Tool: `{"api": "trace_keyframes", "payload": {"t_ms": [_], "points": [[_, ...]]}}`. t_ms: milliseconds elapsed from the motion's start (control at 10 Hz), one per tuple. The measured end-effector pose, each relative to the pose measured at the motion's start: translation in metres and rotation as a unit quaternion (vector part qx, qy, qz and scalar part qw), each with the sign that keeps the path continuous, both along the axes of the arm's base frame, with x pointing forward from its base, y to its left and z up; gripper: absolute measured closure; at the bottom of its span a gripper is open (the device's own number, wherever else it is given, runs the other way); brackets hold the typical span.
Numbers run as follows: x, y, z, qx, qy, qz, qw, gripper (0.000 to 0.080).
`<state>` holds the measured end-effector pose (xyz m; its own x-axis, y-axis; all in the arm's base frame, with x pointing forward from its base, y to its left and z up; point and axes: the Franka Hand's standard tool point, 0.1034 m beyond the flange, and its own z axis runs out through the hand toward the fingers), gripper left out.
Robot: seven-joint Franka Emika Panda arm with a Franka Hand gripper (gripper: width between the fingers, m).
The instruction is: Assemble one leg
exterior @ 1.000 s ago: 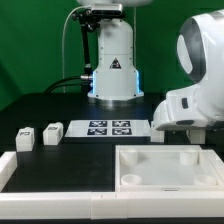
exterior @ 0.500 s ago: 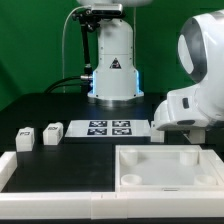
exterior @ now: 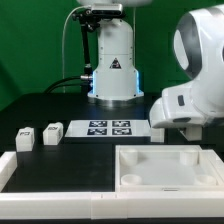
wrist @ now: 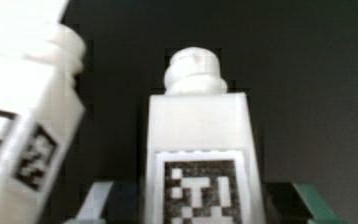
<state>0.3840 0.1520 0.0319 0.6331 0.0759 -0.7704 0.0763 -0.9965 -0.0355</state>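
In the wrist view a white leg [wrist: 202, 130] with a black-and-white tag lies lengthwise between my gripper [wrist: 208, 205] fingers. The jaws are closed on the leg, one on each side. A second white leg [wrist: 25, 100] lies close beside the first. In the exterior view two more legs [exterior: 24, 137] [exterior: 52, 131] sit at the exterior view's left. The arm's white housing [exterior: 190, 100] hides my gripper there.
The large white tray-like tabletop [exterior: 165, 178] lies at the front right of the exterior view. The marker board [exterior: 108, 127] lies in the middle. A white rail [exterior: 50, 172] runs along the front left. The arm's base [exterior: 112, 60] stands at the back.
The arm's housing has shifted a little toward the exterior view's left. The legs on the left, the tabletop and the marker board have not moved.
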Motion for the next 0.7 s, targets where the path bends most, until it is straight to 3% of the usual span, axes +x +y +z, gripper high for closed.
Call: {"api": "trace_keyframes", "payload": {"t_ms": [200,400,600,700], "points": [[0.011,-0.01,0.033,-0.005,0.012,-0.002,1.0,0.0509],[0.023,-0.011,0.055,-0.007,0.016,-0.002,1.0,0.0509],[0.025,-0.01,0.046,-0.004,-0.018,-0.006,1.0,0.0509],[0.034,-0.007,0.043,0.002,-0.058,-0.01,0.998,0.0509]]}}
